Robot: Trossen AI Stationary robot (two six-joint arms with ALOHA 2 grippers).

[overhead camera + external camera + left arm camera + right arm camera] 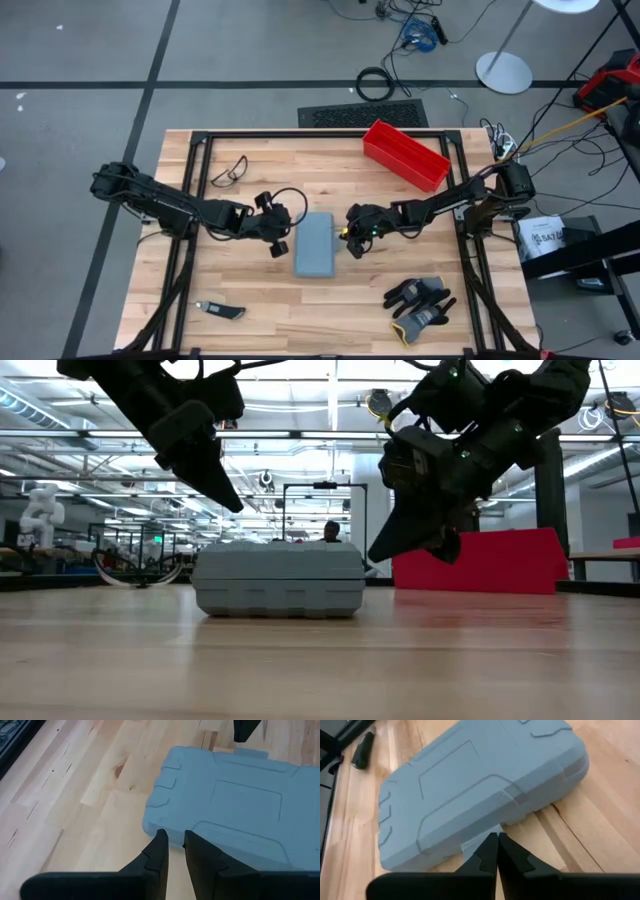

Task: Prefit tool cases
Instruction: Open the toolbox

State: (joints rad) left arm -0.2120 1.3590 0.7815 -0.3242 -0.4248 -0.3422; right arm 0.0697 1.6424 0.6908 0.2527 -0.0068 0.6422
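We see the closed tool case [316, 245] lying flat between our grippers, long axis running away from the table's front edge. Our right gripper [496, 840] is pinched together just beside its long edge; our left gripper [172, 840], fingers narrowly parted, hovers at its corner.

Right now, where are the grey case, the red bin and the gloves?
grey case [315, 245], high view, middle of its closed lid.
red bin [404, 155], high view, on its long side wall.
gloves [419, 301], high view, on the dark pair's palms.
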